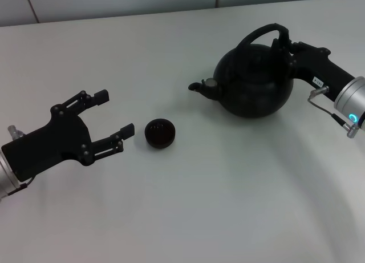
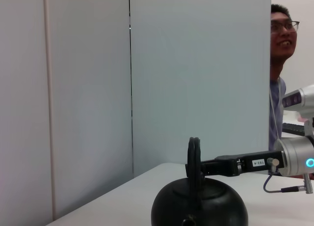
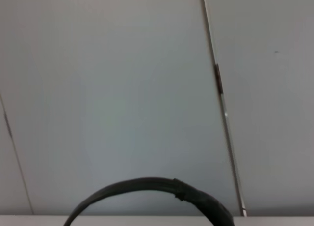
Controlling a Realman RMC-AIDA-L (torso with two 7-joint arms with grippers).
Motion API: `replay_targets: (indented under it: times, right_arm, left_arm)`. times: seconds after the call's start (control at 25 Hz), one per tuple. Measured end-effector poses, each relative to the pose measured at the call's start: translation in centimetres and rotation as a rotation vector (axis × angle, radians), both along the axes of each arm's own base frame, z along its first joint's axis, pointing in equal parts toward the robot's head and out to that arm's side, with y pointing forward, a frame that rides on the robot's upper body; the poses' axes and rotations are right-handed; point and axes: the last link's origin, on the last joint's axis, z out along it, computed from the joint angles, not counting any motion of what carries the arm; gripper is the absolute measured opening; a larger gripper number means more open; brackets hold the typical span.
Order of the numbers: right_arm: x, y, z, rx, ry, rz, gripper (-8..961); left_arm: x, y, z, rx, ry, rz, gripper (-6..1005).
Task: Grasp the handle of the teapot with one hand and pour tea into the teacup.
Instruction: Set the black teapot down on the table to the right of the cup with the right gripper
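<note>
The black teapot point(image 1: 254, 83) stands upright on the white table, its spout pointing toward the robot's left. Its arched handle point(image 1: 259, 32) rises over the lid. My right gripper point(image 1: 287, 46) is at the right end of the handle, near the top of the arch. The left wrist view shows the teapot point(image 2: 198, 206), the handle point(image 2: 194, 157) edge-on, and the right gripper point(image 2: 201, 168) reaching it. The handle point(image 3: 147, 186) also arcs across the right wrist view. The small black teacup point(image 1: 159, 132) sits left of the spout. My left gripper point(image 1: 116, 112) is open and empty, just left of the teacup.
The white table point(image 1: 188, 206) runs to a back edge against grey wall panels point(image 2: 196, 64). A person in glasses point(image 2: 280, 64) stands behind the panel beyond the right arm.
</note>
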Motion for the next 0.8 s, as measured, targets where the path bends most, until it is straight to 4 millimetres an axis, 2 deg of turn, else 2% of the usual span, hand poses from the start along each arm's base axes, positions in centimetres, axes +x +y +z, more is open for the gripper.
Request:
replay_targets:
  times: [0.6, 0.68, 0.8]
  right_arm:
    - [0.12, 0.14, 0.08, 0.003, -0.010, -0.008, 120]
    - [0.01, 0.03, 0.27, 0.014, -0.002, 0.003, 136]
    - [-0.02, 0.00, 0.31, 0.016, -0.001, 0.007, 237]
  left_arm:
    - [-0.11, -0.10, 0.01, 0.001, 0.001, 0.003, 858]
    - [-0.11, -0.10, 0.01, 0.001, 0.001, 0.003, 858]
    - [-0.05, -0.03, 0.00, 0.001, 0.001, 0.001, 859]
